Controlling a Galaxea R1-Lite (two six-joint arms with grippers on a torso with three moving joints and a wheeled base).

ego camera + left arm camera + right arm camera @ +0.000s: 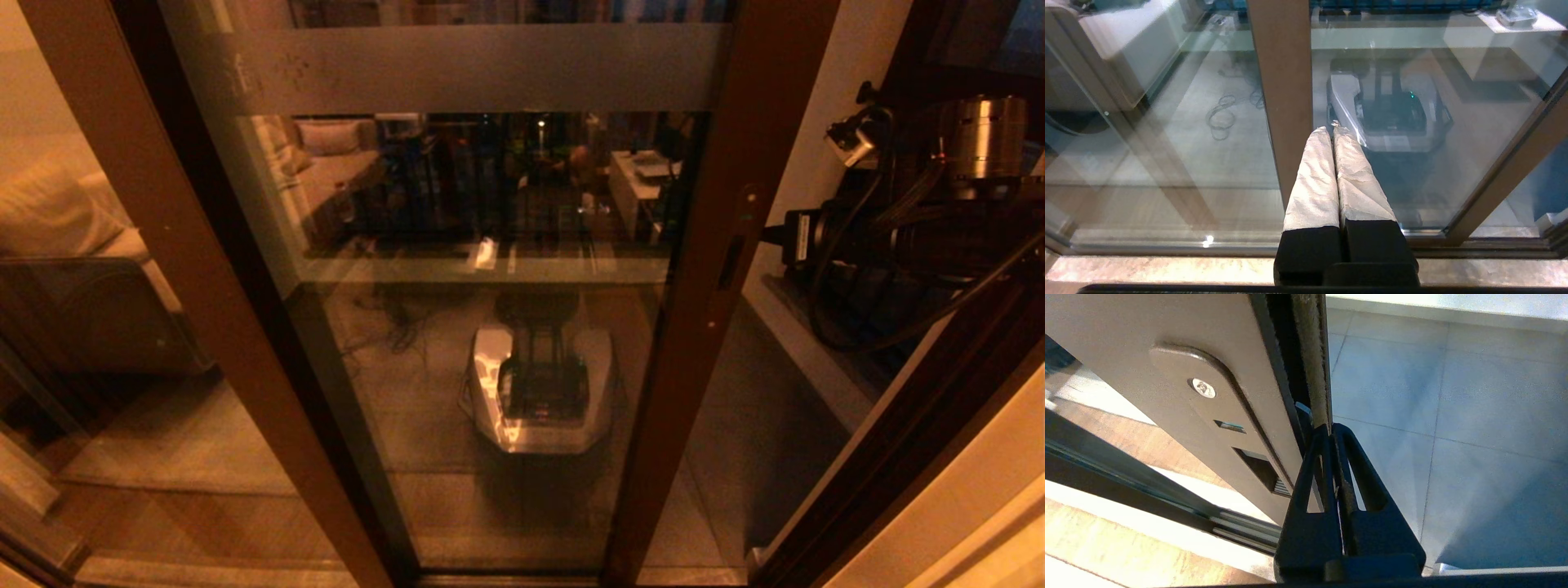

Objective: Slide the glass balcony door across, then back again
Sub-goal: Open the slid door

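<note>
The glass balcony door (490, 367) fills the middle of the head view, with a frosted band near its top. Its reddish-brown stile (694, 327) carries a narrow handle slot (729, 261). My right gripper (771, 237) reaches in from the right at slot height. In the right wrist view this gripper (1331, 426) is shut and empty, its tips at the fuzzy sealing strip (1312, 355) on the door's edge, beside the handle slot (1257, 469). My left gripper (1333, 128) is shut on nothing, its taped fingers pointing at the glass beside a wide brown post (1284, 102). It is out of the head view.
Right of the stile, a gap shows the grey tiled balcony floor (1453, 396) and a pale ledge (808, 343). The floor track (1241, 531) runs under the door. The fixed panel's wide post (163, 245) stands at the left. The glass reflects my base (539, 384).
</note>
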